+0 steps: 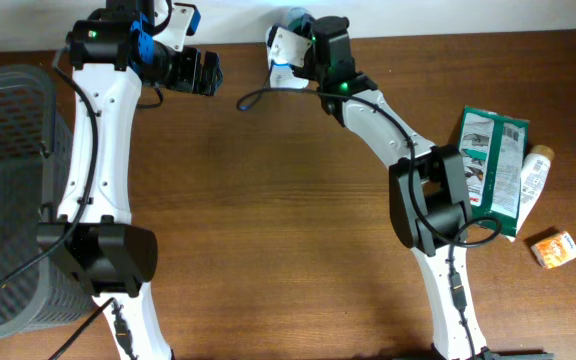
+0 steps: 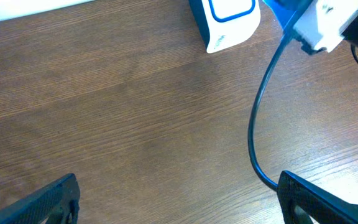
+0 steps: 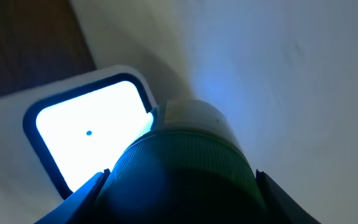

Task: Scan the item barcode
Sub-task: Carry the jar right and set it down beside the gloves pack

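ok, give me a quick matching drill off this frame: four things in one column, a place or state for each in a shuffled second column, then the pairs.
Things:
1. left gripper
2. right gripper
3. green package
4. basket

Places/states:
A. table's left edge
B. lying flat on the right side of the table
C. closed on a green-capped bottle at the lit scanner
D. open, over bare wood

Pairs: 1-D, 2-C, 3-B, 4-A

Likely a shop-checkout mock-up: barcode scanner (image 2: pixel 230 22), basket (image 1: pixel 8 190), packaged goods (image 1: pixel 493 165)
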You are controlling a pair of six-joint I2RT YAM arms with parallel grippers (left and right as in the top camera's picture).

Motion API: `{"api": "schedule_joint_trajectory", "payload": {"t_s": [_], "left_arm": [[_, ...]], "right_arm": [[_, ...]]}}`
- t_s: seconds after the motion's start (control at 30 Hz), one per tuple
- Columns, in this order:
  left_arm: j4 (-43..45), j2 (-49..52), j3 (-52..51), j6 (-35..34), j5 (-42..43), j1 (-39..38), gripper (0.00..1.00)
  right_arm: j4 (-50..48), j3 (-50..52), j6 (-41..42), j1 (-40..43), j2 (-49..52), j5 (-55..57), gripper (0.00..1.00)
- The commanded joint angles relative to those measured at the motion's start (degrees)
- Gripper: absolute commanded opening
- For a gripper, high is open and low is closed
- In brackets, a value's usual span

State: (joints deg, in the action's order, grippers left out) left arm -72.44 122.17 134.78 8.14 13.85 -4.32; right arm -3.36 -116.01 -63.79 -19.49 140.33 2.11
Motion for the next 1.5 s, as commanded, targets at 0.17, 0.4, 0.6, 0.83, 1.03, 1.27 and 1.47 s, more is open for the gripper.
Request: {"api": "schedule_joint_trajectory", "payload": {"t_s": [0.17, 0.4, 0.6, 0.83, 1.03, 1.27, 1.47], "left_arm": [[0.11, -0.02, 0.15, 0.72, -0.17, 0.35, 0.99], [0.13, -0.02, 0.15, 0.72, -0.17, 0.35, 0.99], [0.11, -0.02, 0.15, 0.72, -0.2, 0.35, 0.99], [0.11, -0.02, 0.15, 0.72, -0.17, 0.35, 0.99], [0.11, -0.02, 0.15, 0.72, -0.17, 0.35, 0.99], [0.11, -0.02, 0.15, 0.72, -0.17, 0.35, 0.99], [0.11, -0.02, 0.15, 0.72, -0.17, 0.35, 0.99]], "right_arm": [[-4.04, -0.66, -8.87, -0.48, -0.83, -3.41, 0.46], [-4.39, -0.66, -5.7, -0.37, -0.83, -4.87, 0.46], [-4.61, -0.68, 11.8, 0.42, -4.61, -6.88, 0.46], [11.45, -0.68, 41.48, 2.36, -14.62, -6.93, 0.46], [46.84, -0.66, 43.56, 2.29, -16.65, -7.06, 0.36], [66.07, -0.66, 47.82, 8.26, -16.61, -5.95, 0.36], [74.42, 0.35, 51.28, 24.26, -16.2, -5.97, 0.36]]}}
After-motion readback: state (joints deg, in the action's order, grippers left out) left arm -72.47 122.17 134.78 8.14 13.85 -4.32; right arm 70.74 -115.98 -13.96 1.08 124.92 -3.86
